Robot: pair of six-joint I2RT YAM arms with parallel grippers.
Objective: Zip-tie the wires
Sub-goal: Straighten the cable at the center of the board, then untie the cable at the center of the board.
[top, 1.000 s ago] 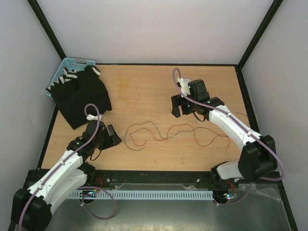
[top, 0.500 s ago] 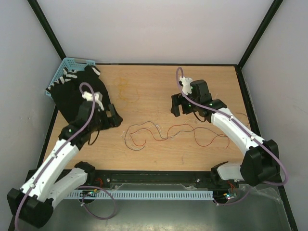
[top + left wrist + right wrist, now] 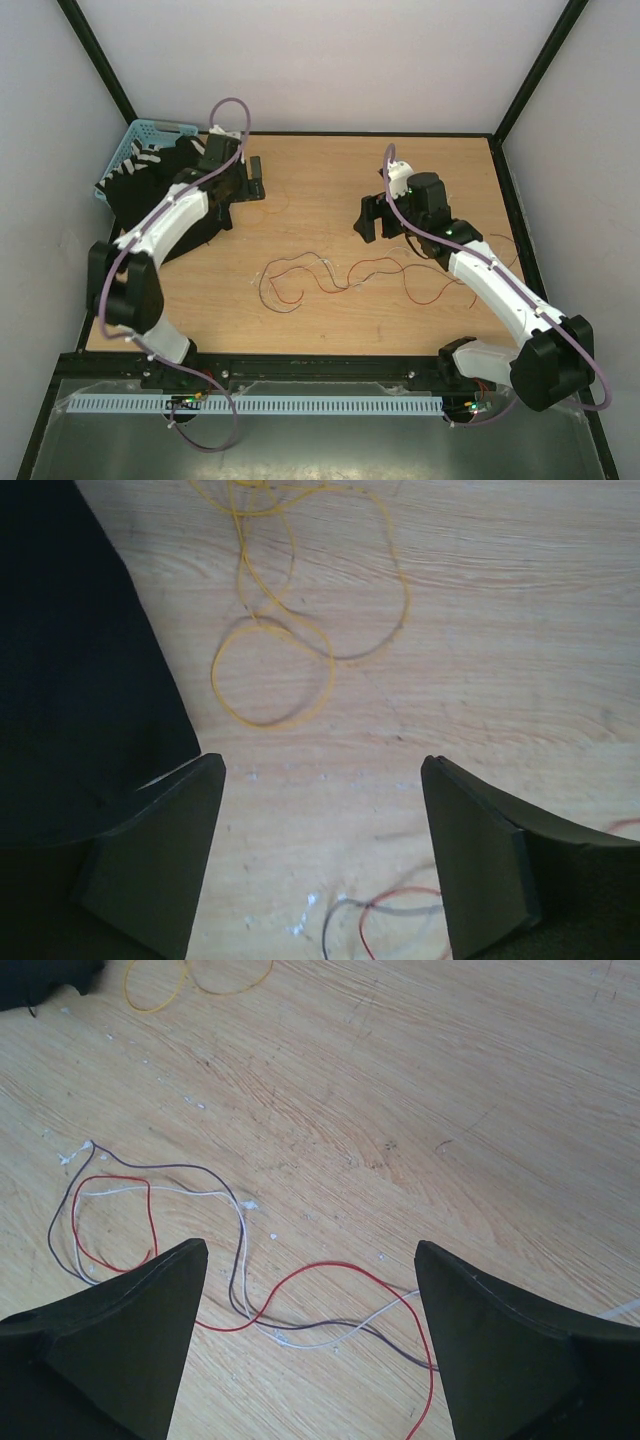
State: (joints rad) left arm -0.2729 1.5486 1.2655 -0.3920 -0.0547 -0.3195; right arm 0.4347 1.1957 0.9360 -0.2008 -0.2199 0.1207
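White left arm (image 3: 170, 212) stretches far back, right arm (image 3: 492, 282) leans near wires (image 3: 345, 280), both jaws wide.

Pale wooden table (image 3: 330, 165) carrying a loose tangle of red, dark and whitish wires (image 3: 330, 275). Beyond and left of the wires, thin yellow loops (image 3: 272, 723); farther left, black cloth (image 3: 140, 205) and blue basket (image 3: 130, 140).
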